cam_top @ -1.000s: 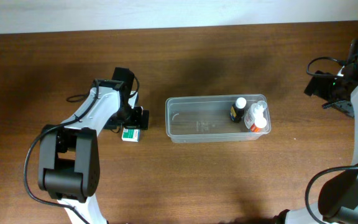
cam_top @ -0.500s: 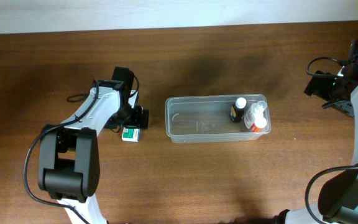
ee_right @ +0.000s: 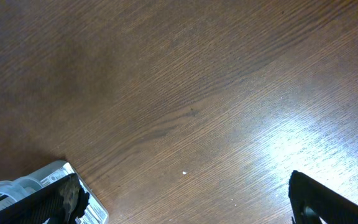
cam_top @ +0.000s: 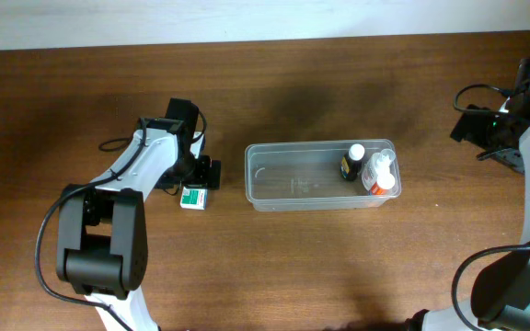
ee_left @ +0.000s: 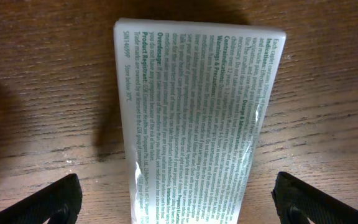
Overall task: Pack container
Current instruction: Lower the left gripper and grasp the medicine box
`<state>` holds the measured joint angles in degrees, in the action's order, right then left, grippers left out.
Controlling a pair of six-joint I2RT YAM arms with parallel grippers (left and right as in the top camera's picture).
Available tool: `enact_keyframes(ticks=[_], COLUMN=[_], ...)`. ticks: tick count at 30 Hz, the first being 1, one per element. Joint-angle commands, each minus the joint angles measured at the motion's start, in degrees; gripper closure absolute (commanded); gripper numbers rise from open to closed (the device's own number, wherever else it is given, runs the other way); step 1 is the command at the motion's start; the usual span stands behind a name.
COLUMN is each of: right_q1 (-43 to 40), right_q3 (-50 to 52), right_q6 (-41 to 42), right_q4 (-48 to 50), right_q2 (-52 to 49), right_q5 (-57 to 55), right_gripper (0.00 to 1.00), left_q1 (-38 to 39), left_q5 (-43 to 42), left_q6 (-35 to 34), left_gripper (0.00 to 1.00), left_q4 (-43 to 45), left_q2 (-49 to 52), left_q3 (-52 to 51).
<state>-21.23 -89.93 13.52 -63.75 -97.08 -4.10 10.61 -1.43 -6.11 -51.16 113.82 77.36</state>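
**Ana:** Overhead, the table looked calm, with the container at its middle. What worried you?

**Ben:** The left gripper. It hung just left of the container, over the box, with its fingers spread wide, one on each side. As far as I could tell, neither touched the cardboard. In the left wrist view the box lay nearly straight between them. I judged that closing on a slant could have twisted the box or squeezed it out.

**Ana:** And the right gripper?

**Ben:** It was well to the right of the container, spread apart and empty over bare wood. I saw little risk there.

**Ana:** What about inside the container?

**Ben:** The clear bottle and the dark bottle stood crowded at its right end, and the left end was free. A drop too near them might have knocked them over. A low carry could also have caught the box on the container's left rim.
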Motion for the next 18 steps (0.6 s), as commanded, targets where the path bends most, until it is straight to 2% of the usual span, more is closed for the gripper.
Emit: enact_keyframes(ticks=[1,18], right_q1=[-0.22,-0.22], right_q3=[0.07,0.07], right_q6=[0.5,0.5], right_q4=[0.17,0.17], right_q2=[-0.17,-0.17], right_q5=[-0.92,-0.9], right_gripper=[0.02,0.02], left_q1=[0.26,0.92], left_q5=[0.44,1.75], left_q6=[-0.76,-2.21], left_gripper=[0.02,0.02], left_q4=[0.15,0.09], left_q2=[0.72,0.72], left_q3=[-0.96,-1.38])
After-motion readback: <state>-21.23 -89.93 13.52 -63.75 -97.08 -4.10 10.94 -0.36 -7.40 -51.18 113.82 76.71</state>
